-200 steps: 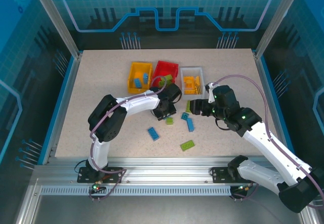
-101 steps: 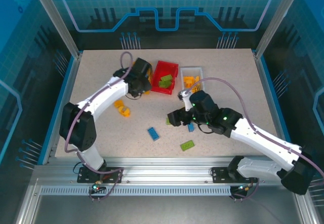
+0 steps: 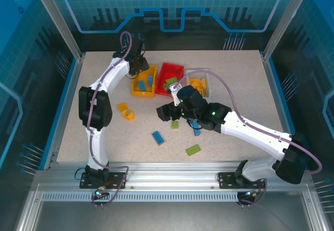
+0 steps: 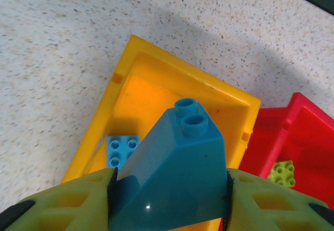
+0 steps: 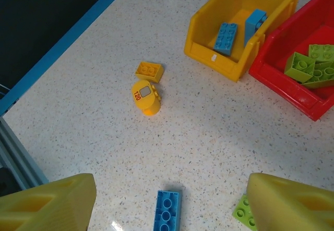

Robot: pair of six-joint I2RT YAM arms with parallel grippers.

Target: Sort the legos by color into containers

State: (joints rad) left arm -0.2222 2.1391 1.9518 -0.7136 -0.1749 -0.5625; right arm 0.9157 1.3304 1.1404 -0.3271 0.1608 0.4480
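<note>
My left gripper (image 4: 170,181) is shut on a blue sloped lego (image 4: 180,163), hanging over the yellow container (image 4: 130,58), where a flat blue lego (image 4: 122,150) lies. From above, that gripper (image 3: 138,65) is at the yellow container's (image 3: 136,90) far end. The red container (image 3: 166,69) with green legos (image 5: 308,64) and the white container (image 3: 206,77) stand to its right. My right gripper (image 5: 171,189) is open, high over the table, with a blue lego (image 5: 167,212) below the gap and a green lego (image 5: 241,212) by the right finger.
Two yellow pieces (image 5: 149,71) (image 5: 146,97) lie left of the middle. Loose on the table are a blue lego (image 3: 158,137), a green lego (image 3: 193,149) and another blue lego (image 3: 196,130). The right arm (image 3: 245,129) crosses the table's right half.
My left gripper has swung from the table's middle to above the yellow container's far end. The right gripper has moved left across the table, still open.
</note>
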